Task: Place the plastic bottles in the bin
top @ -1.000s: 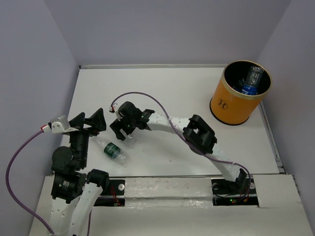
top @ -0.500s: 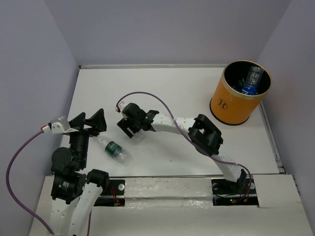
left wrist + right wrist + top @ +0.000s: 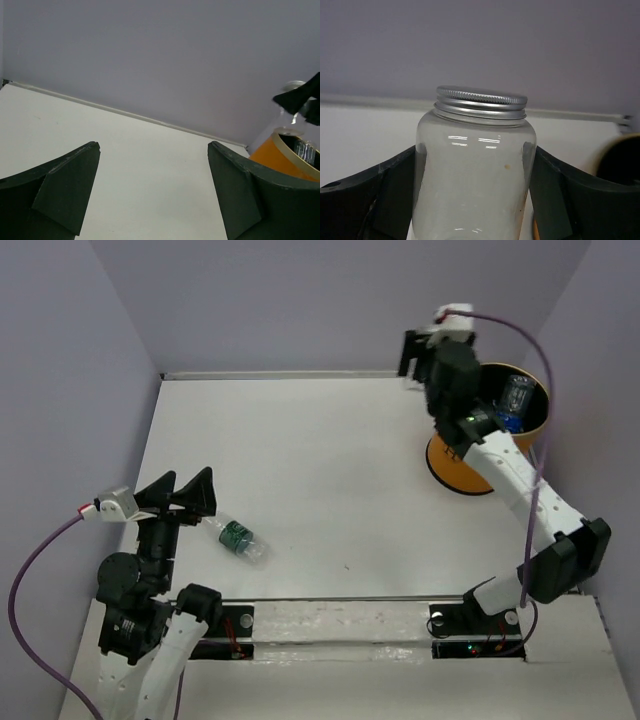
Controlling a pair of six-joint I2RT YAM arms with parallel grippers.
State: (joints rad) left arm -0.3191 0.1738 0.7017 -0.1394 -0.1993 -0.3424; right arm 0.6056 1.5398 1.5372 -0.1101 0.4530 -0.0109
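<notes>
I see my right gripper [image 3: 476, 182] closed on a clear plastic bottle [image 3: 476, 150] with a silver screw cap [image 3: 481, 99]. One finger presses on each side of its body, and the bottle stands upright between them. In the top view this arm is lifted high, and the gripper is at the far left side of the orange bin [image 3: 457, 468]. In the right wrist view the dark rim of the bin shows only at the right edge, so the bottle is beside the opening, not over the middle of it. Inside the bin there is one clear bottle with a blue label [image 3: 512, 405].

My left gripper [image 3: 152, 162] is open and holds nothing. Just beside it, a bottle with a green label [image 3: 236, 538] lies on its side on the white surface [image 3: 330, 470].
</notes>
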